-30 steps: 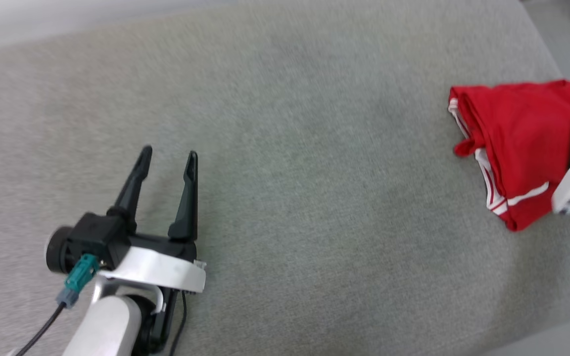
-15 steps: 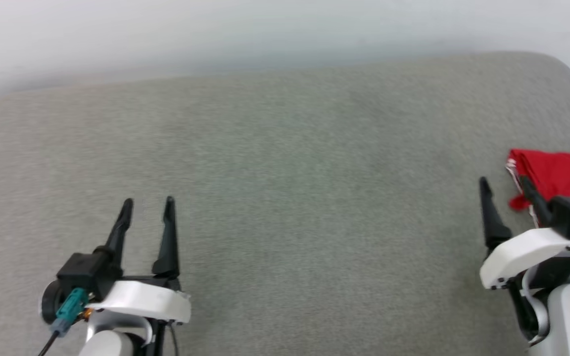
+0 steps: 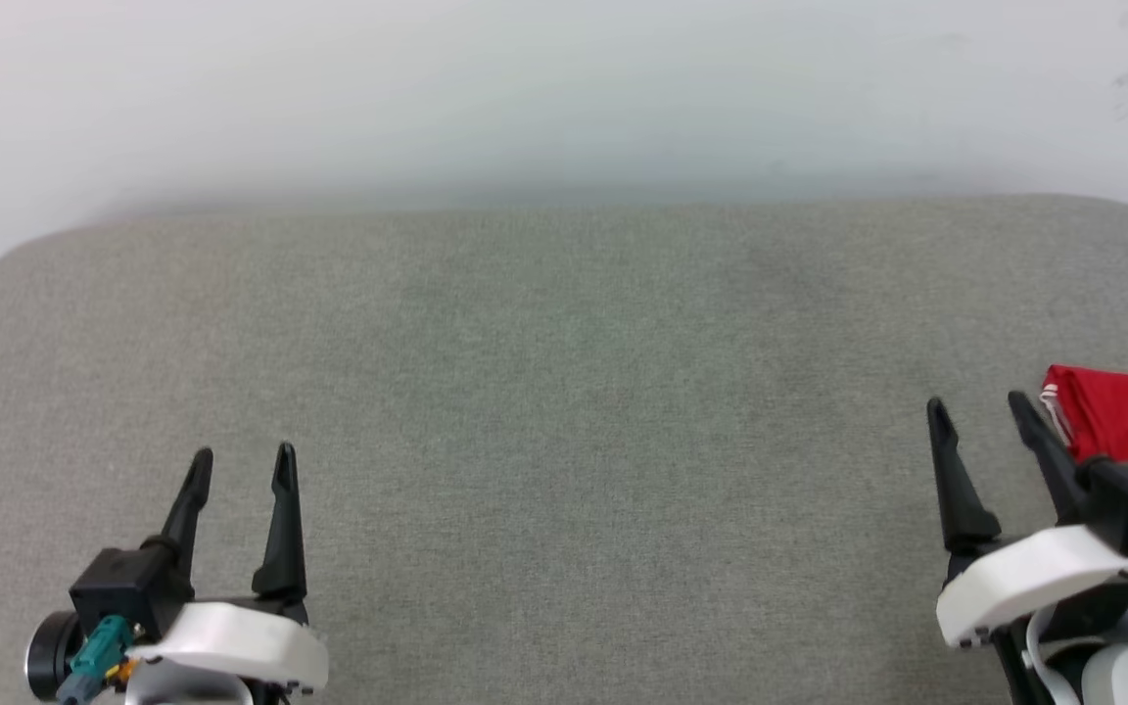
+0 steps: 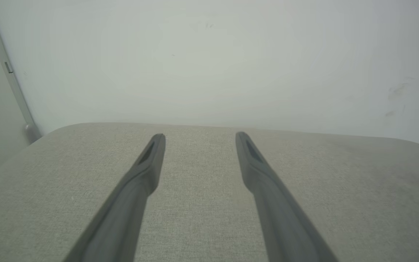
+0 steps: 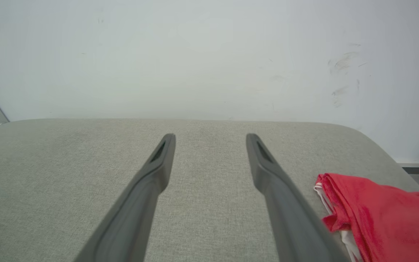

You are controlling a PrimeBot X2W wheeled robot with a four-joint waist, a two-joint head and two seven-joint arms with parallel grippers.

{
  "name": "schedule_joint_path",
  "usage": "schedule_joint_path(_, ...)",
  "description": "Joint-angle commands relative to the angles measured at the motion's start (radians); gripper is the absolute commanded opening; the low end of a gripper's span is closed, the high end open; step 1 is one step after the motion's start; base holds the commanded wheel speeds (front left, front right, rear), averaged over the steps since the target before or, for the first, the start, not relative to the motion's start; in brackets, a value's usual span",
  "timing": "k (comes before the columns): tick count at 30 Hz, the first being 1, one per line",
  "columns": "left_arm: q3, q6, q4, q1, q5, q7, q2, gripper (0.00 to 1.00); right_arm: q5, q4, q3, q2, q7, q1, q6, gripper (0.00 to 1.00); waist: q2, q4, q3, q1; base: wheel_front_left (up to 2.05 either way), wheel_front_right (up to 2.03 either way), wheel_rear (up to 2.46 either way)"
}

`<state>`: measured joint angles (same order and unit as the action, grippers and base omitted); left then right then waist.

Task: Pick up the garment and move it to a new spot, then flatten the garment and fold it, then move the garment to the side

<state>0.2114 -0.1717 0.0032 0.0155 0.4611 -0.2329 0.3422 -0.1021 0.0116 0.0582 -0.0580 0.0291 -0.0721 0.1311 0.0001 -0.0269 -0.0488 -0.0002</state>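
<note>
Judging by its folds, the garment is soft, light and limp. It will not hold a shape once you lift it. It lies as a red, layered bundle at the far right edge of the grey cushion, just beside the outer finger of the right gripper. Whether finger and cloth touch, you cannot tell. From the right wrist view, the side of the bundle nearest that finger is a thick, rounded fold with a sliver of white showing under it.

Both grippers have their fingers spread wide and carry nothing. The left gripper hovers over bare cushion, well apart from the cloth.

If you need to shift the bundle again, take it at that rounded fold and pinch through every layer. A grip on the top layer alone would likely peel it off and let the rest sag open. The cushion's weave looks grippy, so expect dragging to rumple the layers; lift clear rather than slide. Nothing about it looks fragile or slippery.
</note>
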Motion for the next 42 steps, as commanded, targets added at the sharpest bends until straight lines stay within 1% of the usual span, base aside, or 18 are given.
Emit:
schedule_joint_path(1, -0.001, -0.002, 0.001, -0.012, -0.003, 0.0, 0.006, 1.0, 0.004, 0.008, 0.0, 0.005, 0.004, 0.013, -0.001, 1.0, -0.0001, -0.007, 0.011, 0.0002, 0.0, 0.0, 0.0)
schedule_joint_path(5, 0.009, 0.0, 0.016, -0.044, 0.007, 0.003, 0.002, 1.0, -0.002, 0.065, -0.016, 0.009, 0.019, 0.086, -0.001, 1.0, -0.0001, -0.019, 0.042, 0.0002, 0.0, 0.0, 0.0)
schedule_joint_path(11, 0.017, -0.006, 0.02, -0.066, 0.008, 0.009, 0.004, 1.0, -0.02, 0.107, -0.022, 0.01, 0.031, 0.132, -0.001, 1.0, -0.0001, -0.021, 0.056, 0.0002, 0.0, 0.0, 0.0)
schedule_joint_path(33, 0.024, -0.015, 0.013, -0.053, 0.015, 0.011, 0.014, 1.0, -0.036, 0.125, -0.029, 0.01, 0.037, 0.143, -0.001, 1.0, -0.0001, -0.023, 0.052, 0.0002, 0.0, 0.0, 0.0)
schedule_joint_path(34, 0.024, -0.013, 0.019, -0.055, 0.011, 0.011, 0.008, 0.0, -0.032, 0.119, -0.031, 0.005, 0.039, 0.131, 0.0, 0.0, -0.0001, -0.023, 0.052, 0.0002, 0.0, 0.0, 0.0)
schedule_joint_path(36, 0.031, -0.013, 0.036, -0.059, 0.012, 0.011, -0.005, 0.0, -0.032, 0.099, -0.033, 0.005, 0.041, 0.139, 0.0, 0.0, -0.0001, -0.023, 0.052, 0.0002, 0.0, 0.0, 0.0)
schedule_joint_path(42, 0.005, 0.011, 0.046, -0.05, 0.11, 0.036, -0.026, 0.0, -0.163, 0.076, -0.035, 0.0, 0.036, 0.129, 0.0, 0.0, -0.0001, -0.021, 0.052, 0.0002, 0.0, 0.0, 0.0)
